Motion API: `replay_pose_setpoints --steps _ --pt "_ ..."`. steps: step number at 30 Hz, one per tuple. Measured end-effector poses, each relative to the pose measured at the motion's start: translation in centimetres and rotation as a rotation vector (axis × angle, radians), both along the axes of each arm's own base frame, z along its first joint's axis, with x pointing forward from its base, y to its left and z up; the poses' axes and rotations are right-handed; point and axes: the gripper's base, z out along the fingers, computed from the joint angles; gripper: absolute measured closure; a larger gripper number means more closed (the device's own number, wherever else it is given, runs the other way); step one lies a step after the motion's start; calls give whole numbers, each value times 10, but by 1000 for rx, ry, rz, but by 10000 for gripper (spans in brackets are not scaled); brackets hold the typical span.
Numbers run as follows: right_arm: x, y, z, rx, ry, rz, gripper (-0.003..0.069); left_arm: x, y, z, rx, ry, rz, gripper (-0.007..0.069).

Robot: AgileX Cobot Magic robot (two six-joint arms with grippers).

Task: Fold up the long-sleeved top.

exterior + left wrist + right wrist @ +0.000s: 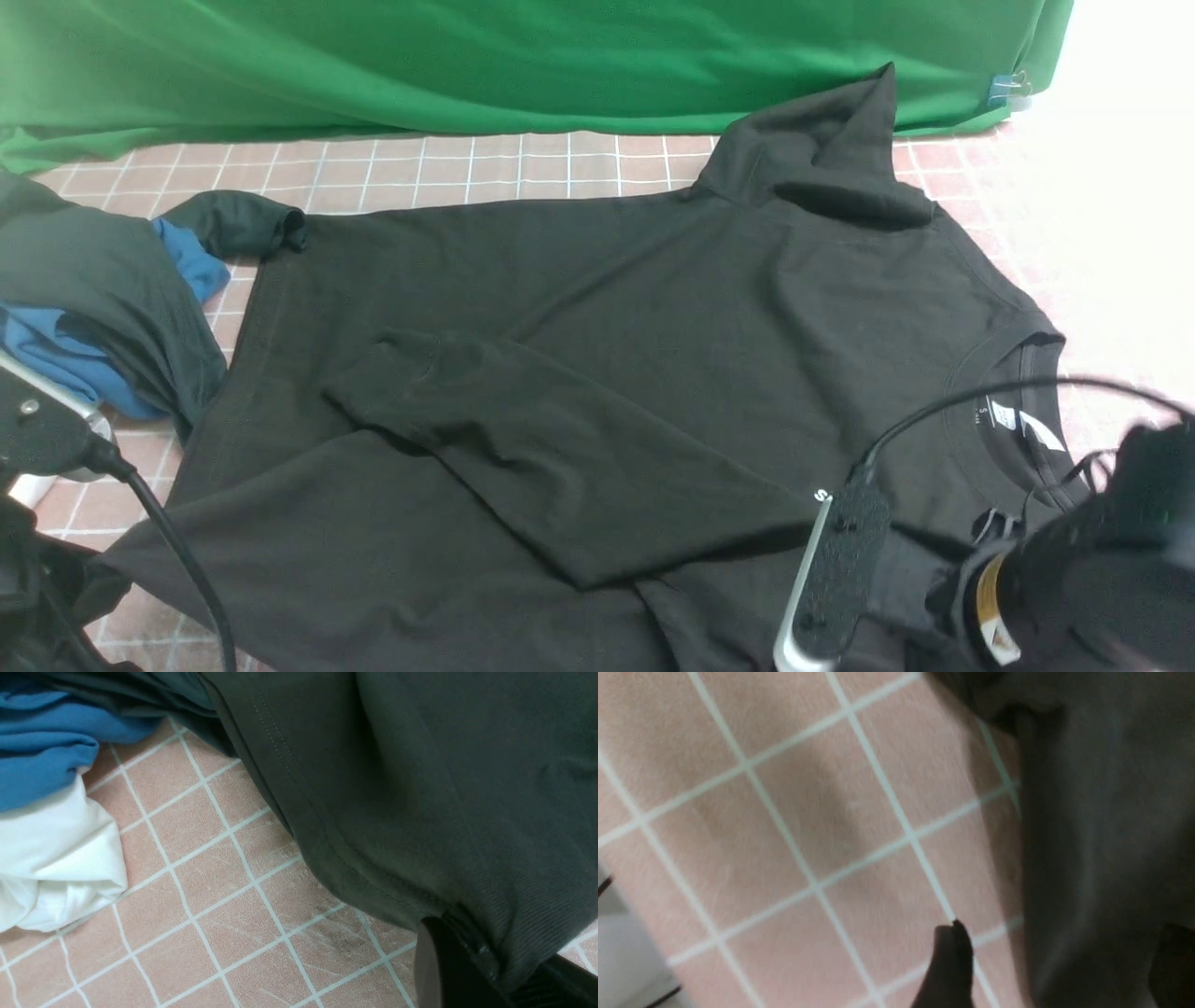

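Across the middle of the front view the top [597,308] lies spread flat on the tiled table [523,168]. Its neck [1013,411] points toward the right edge of the frame with a white label showing, and its hem [238,373] faces left. One sleeve [560,439] is folded over the body, running from lower right toward centre left. The other sleeve [831,149] is bunched at upper right, its tip standing up against the green cloth [467,56] that fills the top of the frame.

The left gripper [490,961] is closed on the top's hem; in the left wrist view the stitched edge runs in between its dark fingers [434,966]. The right gripper [1062,952] has its fingers [952,961] set wide apart, with a fold of the top between them over the tiles. That picture is blurred, so I cannot tell whether they touch the fabric. In the front view the right arm [1074,579] sits at lower right, just beside the neck.

At the left edge a grey garment [103,271] is bunched with blue cloth [56,359], right against the hem. The left wrist view also shows white cloth [56,868] touching the blue.
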Motion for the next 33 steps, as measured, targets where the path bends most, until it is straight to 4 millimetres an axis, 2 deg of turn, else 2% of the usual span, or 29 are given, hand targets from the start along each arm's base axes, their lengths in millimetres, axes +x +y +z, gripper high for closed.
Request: replay_pose_setpoints --steps 6,9,13,14,18,19,20,23,28,33 --pt "9 4 -21 -46 -33 57 127 0 0 0 -1 -1 0 575" --pt "13 5 -32 -90 -30 71 169 0 0 0 -1 -1 0 575" --pt "14 7 -34 -92 -21 59 284 0 0 0 -1 -2 0 575" --pt "15 7 -34 -93 -20 57 290 0 0 0 -1 -2 0 575" --pt "17 7 -30 -130 -8 41 445 0 0 0 0 1 0 575" --pt "17 7 -30 -132 -7 40 460 0 0 0 0 1 0 575" --pt "17 6 -25 -145 -2 35 512 0 0 0 0 1 0 575" --pt "14 2 -11 -147 5 13 603 0 0 0 4 5 0 575" --pt "-7 -14 18 -142 70 -18 617 -6 1 -3 11 78 2 575" --pt "-25 -27 34 -171 150 -20 617 -12 2 0 17 143 4 575"
